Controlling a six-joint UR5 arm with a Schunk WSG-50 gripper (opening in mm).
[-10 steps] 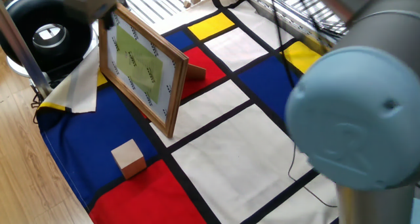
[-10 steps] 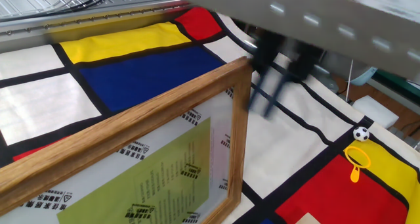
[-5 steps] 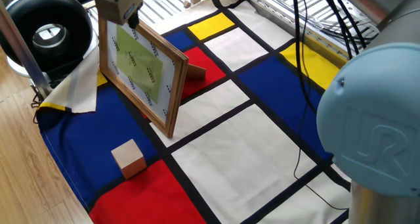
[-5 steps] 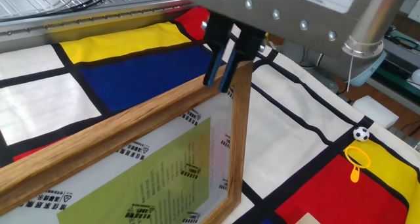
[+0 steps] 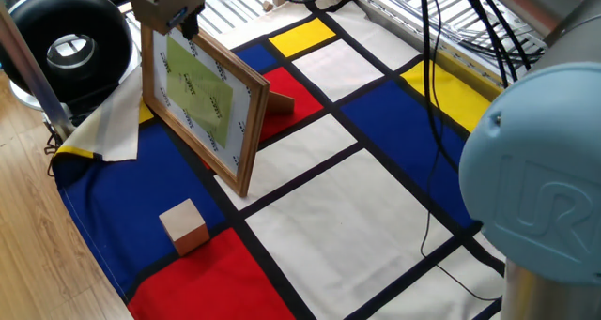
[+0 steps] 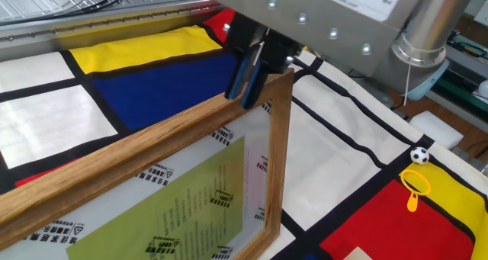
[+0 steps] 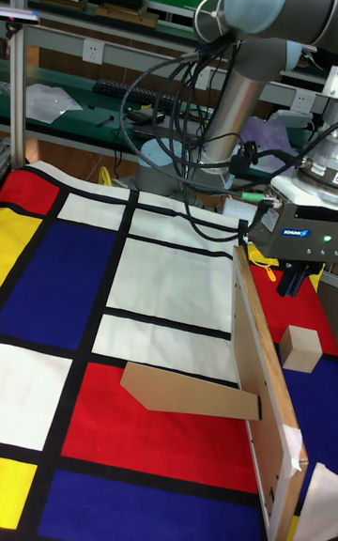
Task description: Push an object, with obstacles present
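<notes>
The object, a small light-tan wooden cube (image 5: 183,226) (image 7: 300,348), sits on a blue patch of the cloth in front of the picture frame. The light-wood picture frame (image 5: 200,99) (image 6: 152,176) (image 7: 266,391) stands upright between the cube and the reddish-brown flat piece (image 5: 282,99) (image 7: 188,389), which leans against its back. My gripper (image 5: 191,24) (image 6: 242,96) (image 7: 296,289) hangs in the air by the frame's far top corner, well away from the cube. Its dark fingers stand close together with nothing between them.
A patterned cloth (image 5: 357,198) of white, blue, red and yellow blocks covers the table. A black round device (image 5: 66,43) sits off the table's left end. Black cables (image 5: 432,85) trail over the right side. A folded white cloth (image 5: 117,123) lies by the frame's left foot.
My gripper was already by the frame's top corner, then drifted a little further along it. The cube, frame and flat piece have not moved.
</notes>
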